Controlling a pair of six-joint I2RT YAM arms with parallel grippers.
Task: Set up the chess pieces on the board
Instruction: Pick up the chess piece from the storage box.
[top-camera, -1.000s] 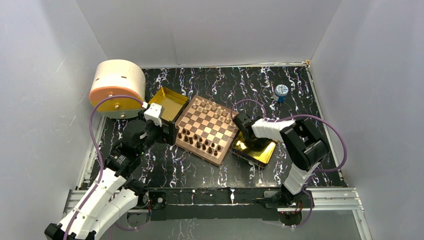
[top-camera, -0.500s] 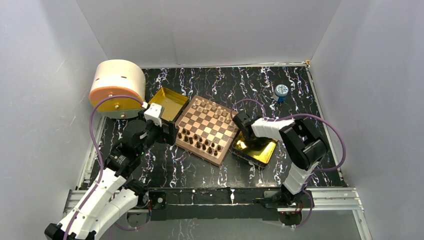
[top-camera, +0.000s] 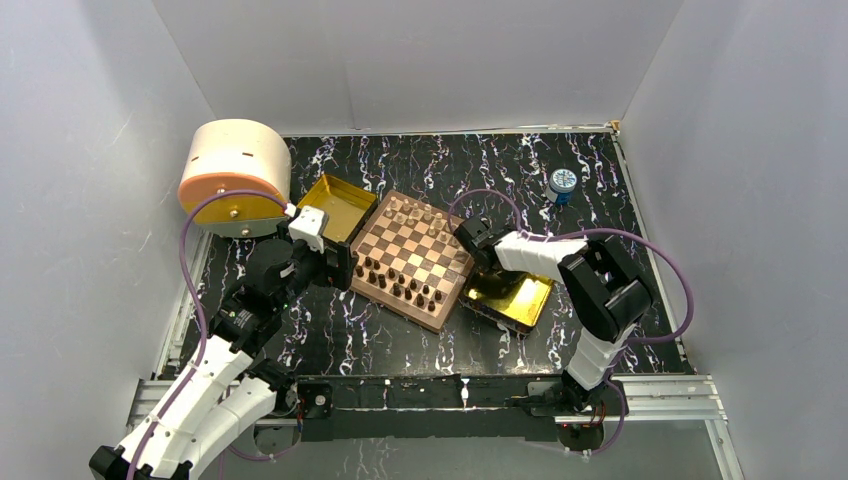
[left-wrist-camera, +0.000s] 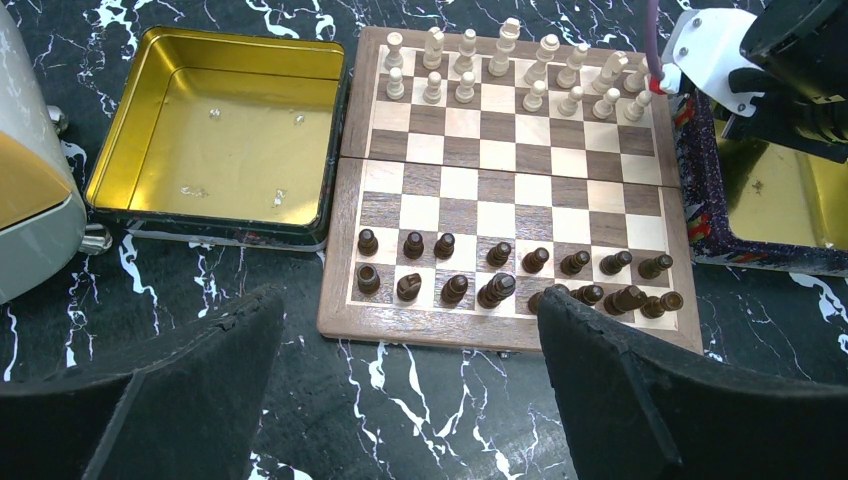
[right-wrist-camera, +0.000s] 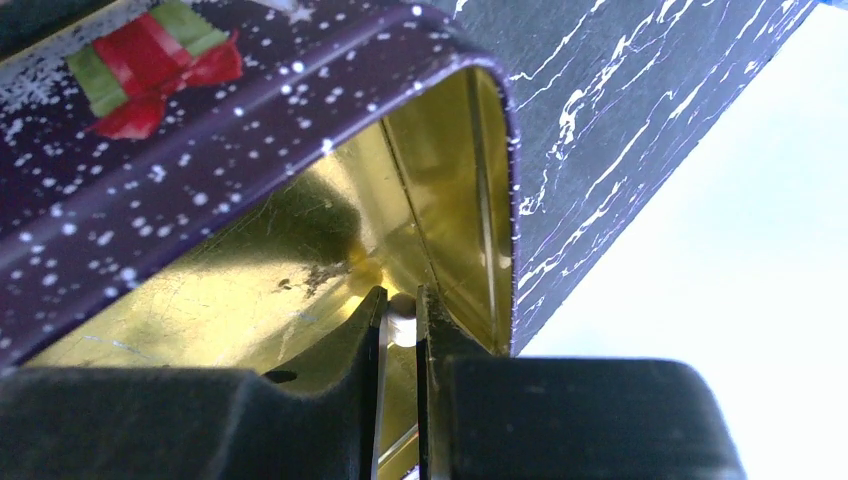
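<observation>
The board (top-camera: 415, 258) lies mid-table, and it also shows in the left wrist view (left-wrist-camera: 510, 190). Light tan chess pieces (left-wrist-camera: 500, 70) fill its two far rows. Dark brown chess pieces (left-wrist-camera: 500, 280) stand in its two near rows. My left gripper (left-wrist-camera: 400, 400) is open and empty, just off the board's near-left edge (top-camera: 338, 268). My right gripper (right-wrist-camera: 402, 300) is shut on a small light tan piece (right-wrist-camera: 403, 325). It is low down inside the right gold tray (right-wrist-camera: 300, 250).
An empty gold tray (left-wrist-camera: 215, 140) sits left of the board. A second gold tray with purple snow-patterned walls (top-camera: 508, 295) sits right of it. A round cream and orange container (top-camera: 235, 175) stands far left. A small blue-capped jar (top-camera: 563, 184) stands at the back right.
My right gripper has moved a little inside the right gold tray, with the pale piece in it. The left arm has not moved.
</observation>
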